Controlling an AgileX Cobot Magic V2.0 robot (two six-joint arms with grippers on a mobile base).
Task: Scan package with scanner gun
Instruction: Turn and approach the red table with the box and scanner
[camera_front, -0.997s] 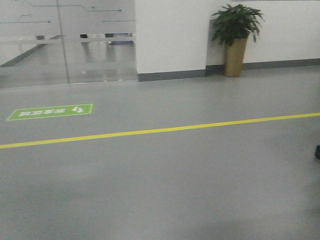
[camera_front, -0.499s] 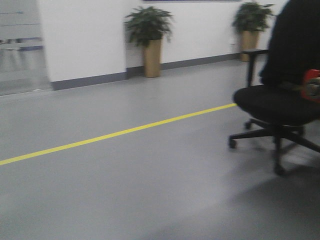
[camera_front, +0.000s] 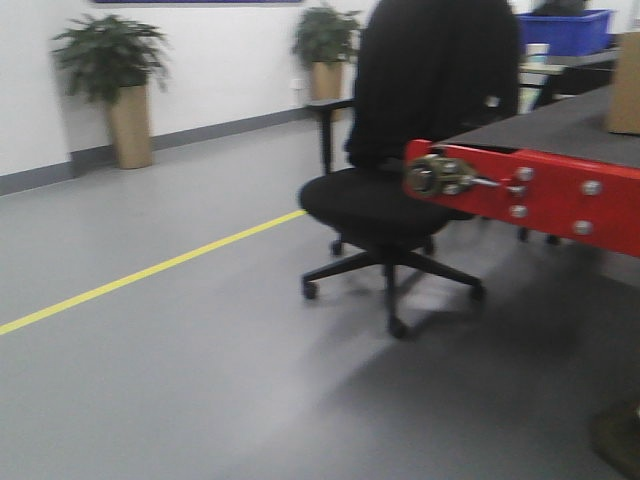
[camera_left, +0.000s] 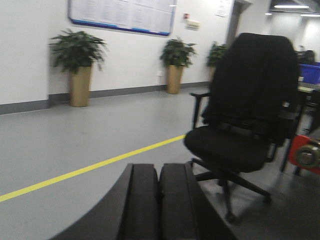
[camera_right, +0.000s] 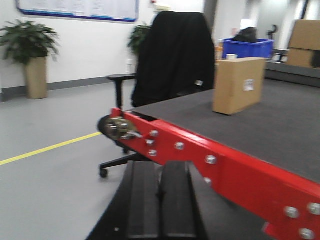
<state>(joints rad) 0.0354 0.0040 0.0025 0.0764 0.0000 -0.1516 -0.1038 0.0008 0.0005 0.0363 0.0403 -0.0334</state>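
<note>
The package (camera_right: 237, 85) stands upright on the dark surface (camera_right: 290, 125), to the right of the chair (camera_right: 172, 55). The left tool (camera_left: 159, 200) and right tool (camera_right: 160, 200) both have their fingers together, holding nothing.

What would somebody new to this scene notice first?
Probably the black office chair, standing mid-floor in the front view right beside the end of the red-edged table on the right. Next, in the right wrist view, the package stands upright on that table's dark top, with a small white label on the face toward the camera. A yellow floor line cuts diagonally across the grey floor on the left.
</note>
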